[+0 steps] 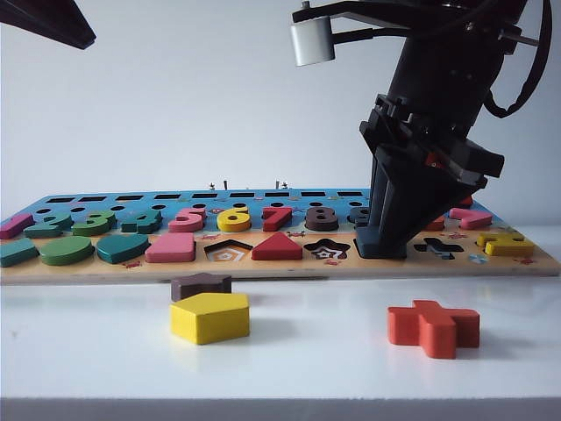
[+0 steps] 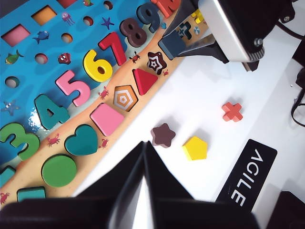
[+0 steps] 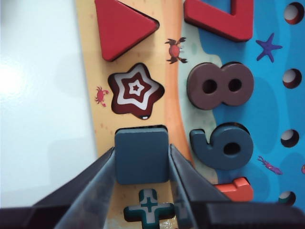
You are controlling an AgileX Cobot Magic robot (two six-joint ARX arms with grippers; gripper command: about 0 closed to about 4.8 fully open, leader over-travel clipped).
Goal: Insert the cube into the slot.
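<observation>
Your right gripper [image 3: 142, 164] is down on the board [image 1: 289, 265], fingers clamped on either side of the cube [image 3: 142, 155]. Grip is mid-width, holding the cube by its two opposite edges. The cube sits flat over the slot [image 3: 143, 128], between the star cut-out [image 3: 136, 90] and the cross cut-out [image 3: 149, 208]; only a thin dark rim of the slot shows along the cube's far edge, so you can't tell if it is fully seated or just resting in the opening.

In the exterior view the right gripper [image 1: 392, 235] points down onto the front row of the board, just right of the star cut-out [image 1: 327, 251]; the cube itself is partly hidden behind the fingers there. From the left wrist view you see the cube [image 2: 171, 44] pinched at the gripper tips [image 2: 177, 44], next to the star cut-out [image 2: 156, 62].

Your left gripper [image 2: 144, 157] hangs off the board above the white table [image 1: 307, 368], well apart from the pieces; its fingertips meet, holding nothing.

Loose on the table in front of the board: brown star [image 1: 201, 285], yellow pentagon [image 1: 210, 317] just in front of it, orange cross [image 1: 433, 327] off to the right. Pentagon cut-out [image 1: 228, 252] is open, red triangle [image 1: 277, 247] seated beside it.
</observation>
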